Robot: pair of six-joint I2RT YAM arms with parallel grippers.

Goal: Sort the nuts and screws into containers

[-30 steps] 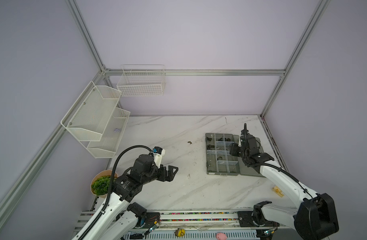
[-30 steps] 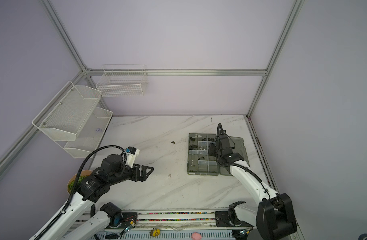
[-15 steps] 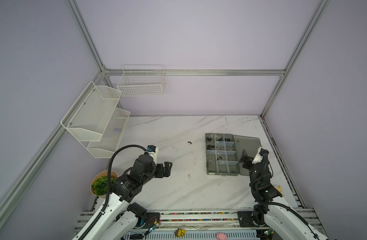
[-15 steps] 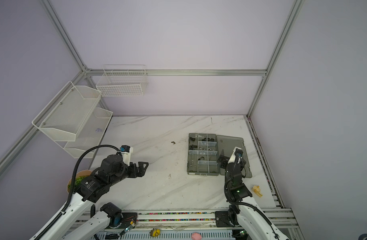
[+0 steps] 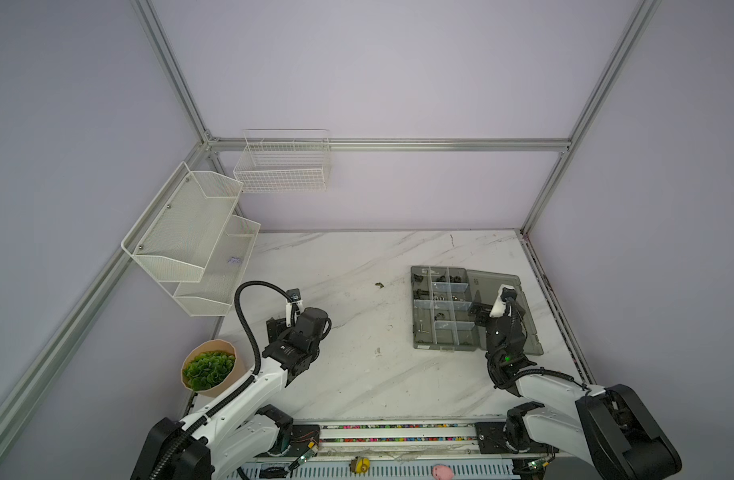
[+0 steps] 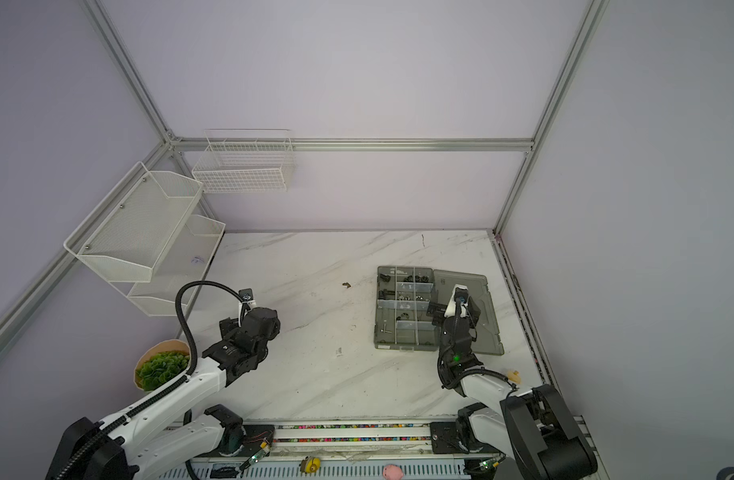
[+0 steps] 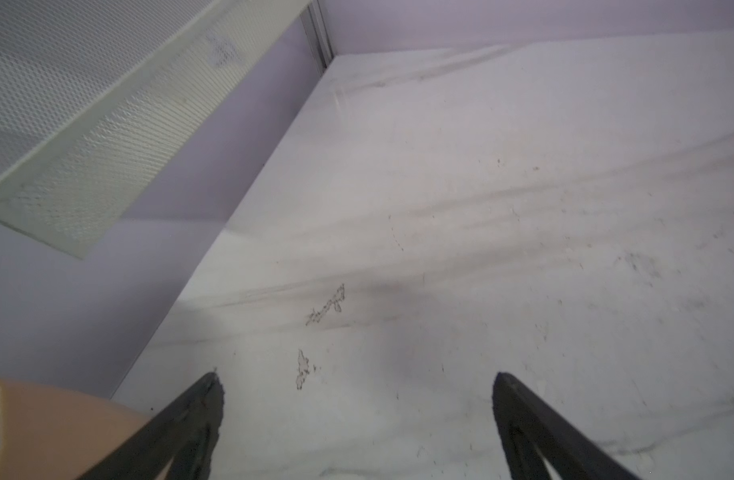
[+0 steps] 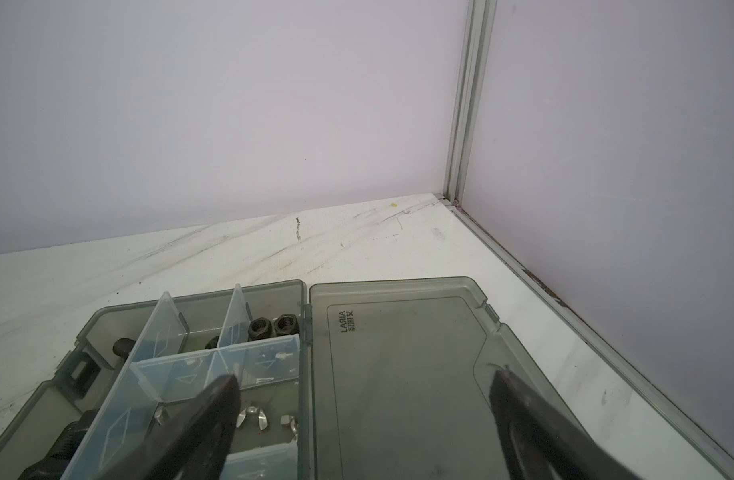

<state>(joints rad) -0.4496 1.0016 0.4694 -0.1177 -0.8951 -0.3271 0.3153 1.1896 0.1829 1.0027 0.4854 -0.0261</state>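
Observation:
The containers are the compartments of a smoky-grey organizer box [image 5: 440, 311] [image 6: 405, 311] with its lid [image 5: 508, 316] lying open flat beside it. In the right wrist view black hex nuts [image 8: 274, 326], silver wing nuts [image 8: 253, 417] and a black bolt [image 8: 124, 347] lie in separate compartments. A thin silver screw [image 5: 423, 330] lies in a near compartment. One small dark piece [image 5: 379, 284] [image 6: 346, 284] lies loose on the table; its kind is too small to tell. My right gripper [image 8: 365, 380] [image 5: 488, 309] hovers open and empty over the hinge. My left gripper [image 7: 357, 384] [image 5: 279, 326] is open and empty over bare table.
White mesh shelves [image 5: 190, 245] and a wire basket [image 5: 282, 166] hang on the walls at the left rear. A potted green plant [image 5: 209, 368] stands at the table's front left, close to my left arm. A small yellow thing [image 6: 514, 376] lies by the right edge.
My right gripper drew back from over the compartments toward the lid, and its jaws opened wider. My left gripper pulled back to the left and turned toward the rear left corner.

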